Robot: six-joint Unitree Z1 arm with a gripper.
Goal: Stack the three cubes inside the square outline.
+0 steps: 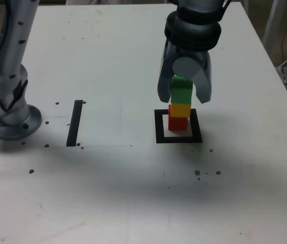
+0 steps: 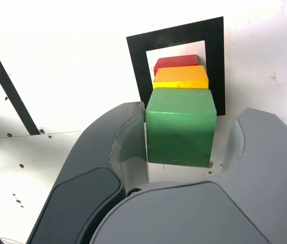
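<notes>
A green cube (image 1: 181, 90) tops a yellow cube (image 1: 179, 109) and red cube (image 1: 178, 122), all stacked inside the square outline (image 1: 178, 138), right of centre on the table (image 1: 133, 193). The gripper (image 1: 184, 94) straddles the green cube, jaws parted, a gap showing on one side. Only withdrawal appears left. A black strip (image 1: 75, 122) lies at nine o'clock.

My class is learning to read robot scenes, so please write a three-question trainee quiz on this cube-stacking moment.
1. Which cube tops the stack?
2. True or false: the red cube lies outside the square outline.
3. What straddles the green cube?

Key
1. Green, above the yellow cube.
2. False; it sits inside.
3. The gripper, with a gap visible on one side in the wrist view.
</notes>
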